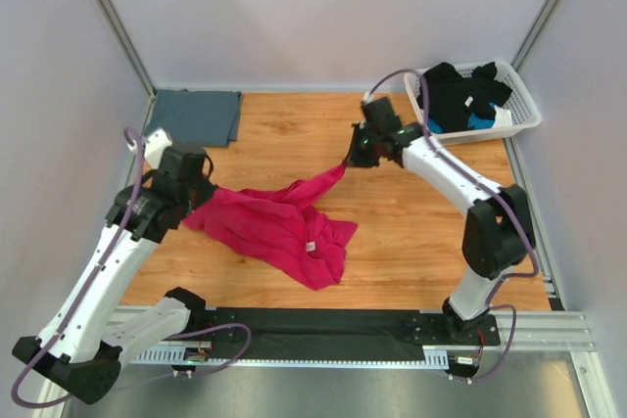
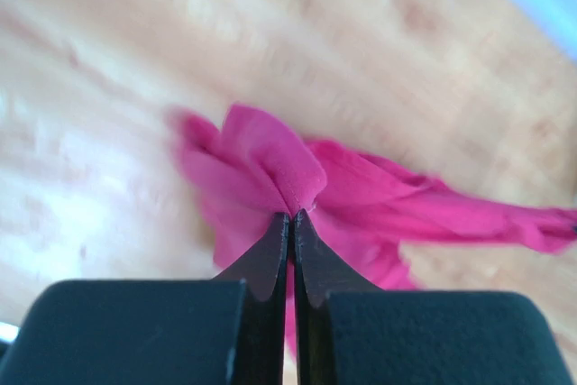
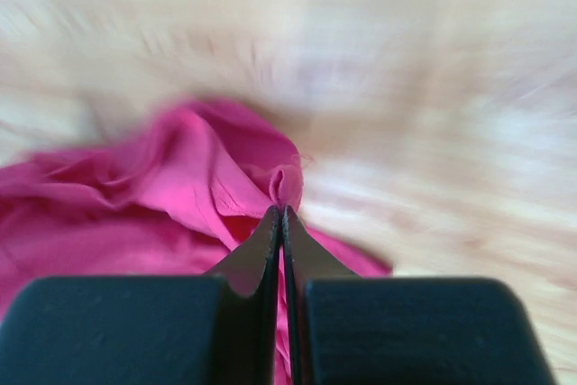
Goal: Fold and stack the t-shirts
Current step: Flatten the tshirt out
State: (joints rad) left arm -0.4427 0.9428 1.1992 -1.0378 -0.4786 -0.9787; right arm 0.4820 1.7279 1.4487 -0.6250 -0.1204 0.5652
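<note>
Pink shirt [image 1: 284, 227] lay crumpled on the table [image 1: 421, 232], left of centre, long axis running near-left to far-right. Left jaws were clamped on its left edge, right jaws on its stretched far-right end. Grey shirt [image 1: 199, 115] lay folded flat at the far-left corner.

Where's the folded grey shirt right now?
Top view: the blue-grey t-shirt lies flat in the table's far-left corner, beyond the left gripper, apart from the pink t-shirt.

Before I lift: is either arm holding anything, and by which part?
The pink t-shirt. Left gripper: jaws shut on a bunched fold at its left edge. Right gripper: jaws shut on its stretched far end.
</note>
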